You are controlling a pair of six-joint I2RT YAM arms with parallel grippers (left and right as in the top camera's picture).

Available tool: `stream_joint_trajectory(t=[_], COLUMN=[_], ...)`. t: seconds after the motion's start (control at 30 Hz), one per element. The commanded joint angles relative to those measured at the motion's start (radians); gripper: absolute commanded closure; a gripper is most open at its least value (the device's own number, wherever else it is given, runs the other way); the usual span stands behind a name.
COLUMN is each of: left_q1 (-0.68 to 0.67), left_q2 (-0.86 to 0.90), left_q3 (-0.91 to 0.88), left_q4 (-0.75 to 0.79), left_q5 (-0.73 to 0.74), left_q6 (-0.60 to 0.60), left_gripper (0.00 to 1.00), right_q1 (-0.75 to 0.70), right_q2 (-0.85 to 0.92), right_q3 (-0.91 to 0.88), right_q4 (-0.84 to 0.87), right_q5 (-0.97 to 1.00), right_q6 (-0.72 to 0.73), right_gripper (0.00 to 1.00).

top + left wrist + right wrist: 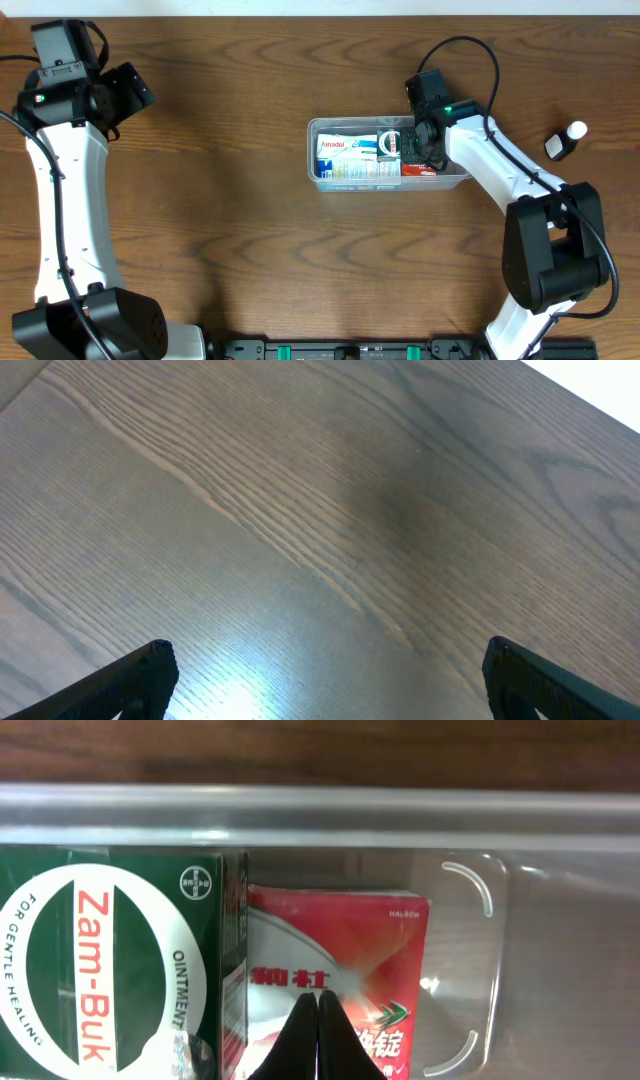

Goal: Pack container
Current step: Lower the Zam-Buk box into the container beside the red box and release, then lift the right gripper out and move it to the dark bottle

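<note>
The clear plastic container sits mid-table with small boxes inside: a white and blue box, a green Zam-Buk box and a red box. My right gripper is shut with nothing between its fingers, its tips over the red box inside the container. In the overhead view the right gripper hangs over the container's right end. My left gripper stands wide open above bare table at the far left, holding nothing.
A small white-capped bottle lies near the table's right edge. The left arm stands along the left side. The right arm reaches in from the lower right.
</note>
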Motion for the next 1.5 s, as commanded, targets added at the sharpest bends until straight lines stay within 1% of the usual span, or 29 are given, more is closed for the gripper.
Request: stream_joint_trajectory(t=[0.0,0.23,0.47,0.7,0.87,0.97,1.03,1.1,1.17,1.2,1.23,1.33,1.4,1.47], left_q1=[0.003,0.003,0.003,0.003,0.003,0.003,0.003,0.003,0.003,0.003,0.003,0.003,0.003,0.003], left_q2=[0.001,0.001,0.001,0.001,0.001,0.001,0.001,0.001,0.001,0.001,0.001,0.001,0.001,0.001], left_q3=[0.004,0.004,0.004,0.004,0.004,0.004,0.004,0.004,0.004,0.004,0.004,0.004,0.004,0.004], left_q4=[-0.003,-0.003,-0.003,-0.003,-0.003,-0.003,-0.003,-0.003,-0.003,-0.003,-0.003,-0.003,-0.003,-0.003], left_q5=[-0.015,-0.015,-0.015,-0.015,-0.015,-0.015,-0.015,-0.015,-0.015,-0.015,-0.015,-0.015,-0.015,-0.015], left_q6=[0.006,0.006,0.006,0.006,0.006,0.006,0.006,0.006,0.006,0.006,0.006,0.006,0.006,0.006], left_gripper=[0.02,0.02,0.02,0.02,0.02,0.02,0.02,0.02,0.02,0.02,0.02,0.02,0.02,0.02], right_q1=[-0.004,-0.004,-0.005,-0.009,-0.036,-0.084,-0.133,-0.201,-0.271,-0.309,-0.342,-0.433,-0.489,-0.531], right_q2=[0.013,0.013,0.008,-0.047,-0.109,-0.143,-0.160,-0.172,-0.176,-0.176,-0.176,-0.176,-0.175,-0.170], right_q3=[-0.027,-0.070,-0.051,0.081,0.228,0.300,0.330,0.343,0.344,0.344,0.344,0.344,0.342,0.330], right_q4=[0.016,0.049,0.052,-0.018,-0.137,-0.212,-0.242,-0.254,-0.259,-0.263,-0.269,-0.286,-0.294,-0.274], right_q5=[0.017,0.002,-0.009,-0.008,-0.008,-0.004,-0.004,-0.004,0.006,0.027,0.049,0.082,0.073,0.070], right_q6=[-0.015,-0.011,-0.011,-0.020,-0.023,-0.024,-0.047,-0.087,-0.129,-0.155,-0.179,-0.237,-0.239,-0.269], right_gripper=[0.99,0.99,0.99,0.99,0.99,0.99,0.98,0.96,0.84,0.74,0.57,0.43,0.22,0.25])
